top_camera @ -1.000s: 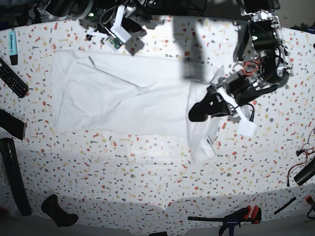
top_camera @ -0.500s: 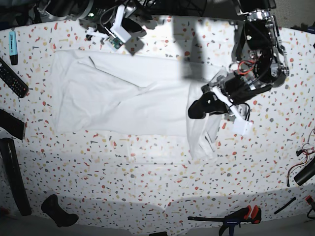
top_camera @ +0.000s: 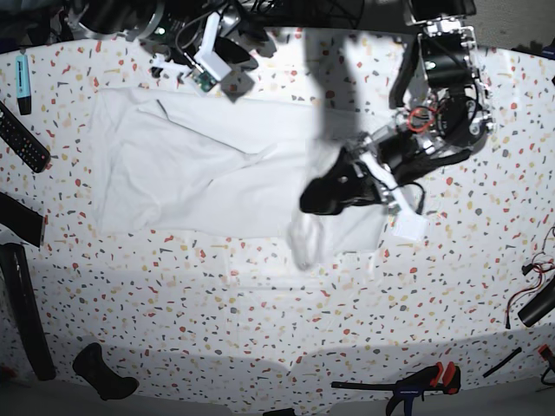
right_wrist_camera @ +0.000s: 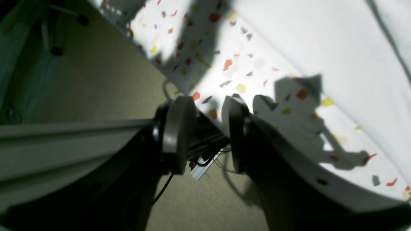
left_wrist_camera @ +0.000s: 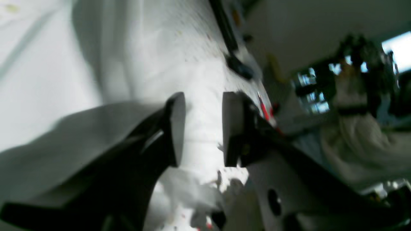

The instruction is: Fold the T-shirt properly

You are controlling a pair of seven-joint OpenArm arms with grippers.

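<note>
The white T-shirt (top_camera: 199, 173) lies spread across the speckled table (top_camera: 260, 295), with its right end lifted and folded over toward the left. My left gripper (top_camera: 314, 198) is opening and letting go of that bunched right end above the shirt's middle. In the left wrist view its fingers (left_wrist_camera: 175, 128) stand apart with nothing between them. My right gripper (right_wrist_camera: 207, 134) hangs at the table's back edge, its jaws slightly apart and empty. The shirt's edge (right_wrist_camera: 337, 41) shows beyond it. The right arm (top_camera: 211, 54) sits at the back left.
A remote control (top_camera: 22, 139) and a blue marker (top_camera: 23, 82) lie at the left edge. Long black tools (top_camera: 22, 321) lie at the front left. A clamp (top_camera: 416, 381) lies at the front. Cables (top_camera: 538, 295) lie at the right edge.
My left gripper has moved left over the shirt, dragging the right end with it. The fold has shifted leftward. The right arm has stayed put.
</note>
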